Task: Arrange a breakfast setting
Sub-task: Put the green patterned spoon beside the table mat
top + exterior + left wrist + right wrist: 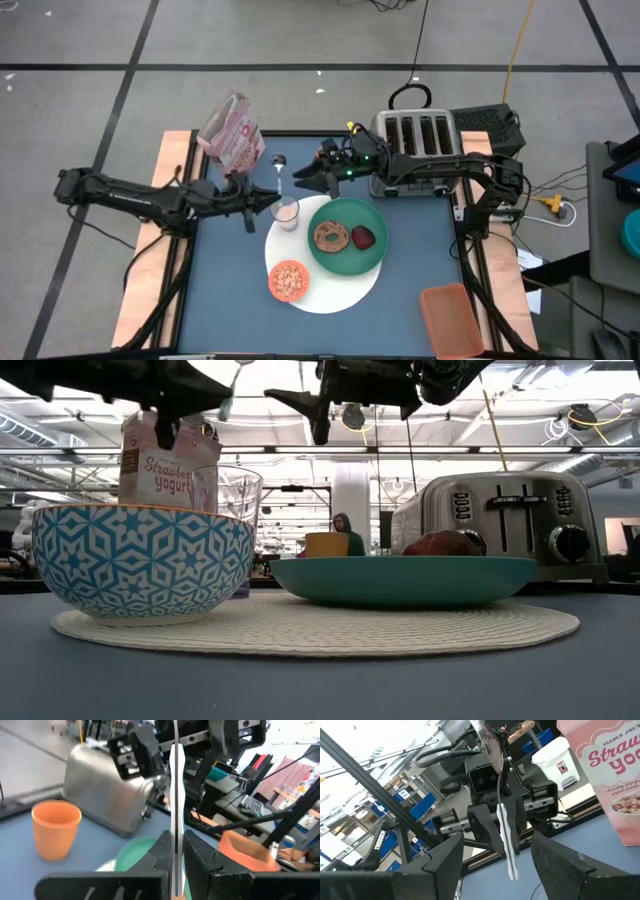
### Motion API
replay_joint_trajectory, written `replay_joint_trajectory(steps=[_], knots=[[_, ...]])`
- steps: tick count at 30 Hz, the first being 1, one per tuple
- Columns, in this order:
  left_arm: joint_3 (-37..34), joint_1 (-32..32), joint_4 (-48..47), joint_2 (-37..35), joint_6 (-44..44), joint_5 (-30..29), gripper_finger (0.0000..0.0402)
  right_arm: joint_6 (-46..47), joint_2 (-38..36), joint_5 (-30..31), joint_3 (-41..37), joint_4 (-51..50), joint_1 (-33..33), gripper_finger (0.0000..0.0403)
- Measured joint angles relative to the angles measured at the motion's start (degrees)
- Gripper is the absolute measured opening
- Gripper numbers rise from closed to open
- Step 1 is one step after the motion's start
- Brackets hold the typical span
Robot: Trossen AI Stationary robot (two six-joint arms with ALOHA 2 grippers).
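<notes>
A round white mat (325,262) is laid on the blue table (230,300), and a green plate (347,236) is set on its right part. On the plate a bagel (330,236) and a piece of dark red food (362,238) are seen side by side. A small orange cereal bowl (289,281), filled with cereal, is placed on the near left edge of the mat; from table height its outside is seen patterned in blue and white. A small milk glass (286,214) with pale liquid in it is stood at the mat's left edge, just beside the plate.

The silver spoon (279,170) is held off the table, above and behind the glass, clamped narrowly between the fingers of the left gripper (272,200), with its bowl pointing away from that arm. The right gripper (300,174) is held just beside the spoon, between the glass and the toaster (418,140); its fingers are partly open on either side of the spoon's handle without touching it.

An orange cup (56,828) is stood on the table to the left of the toaster. A pink cereal box (232,133) is stood at the far left of the table, behind the left gripper. An orange tray (452,318) is laid at the near right corner.
</notes>
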Motion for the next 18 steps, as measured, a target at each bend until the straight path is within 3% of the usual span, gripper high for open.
replay_joint_trajectory(steps=[9,18], knots=[[0.0,-7.4,-14.43,-10.11,-13.91,-0.71,0.0028,0.0,0.0,-0.02,0.0,-0.47,0.01,0.0222],[0.0,-20.28,-18.61,-11.09,-26.74,-13.27,0.0028,0.01,0.0,-0.01,0.0,-0.49,0.02,0.0222]])
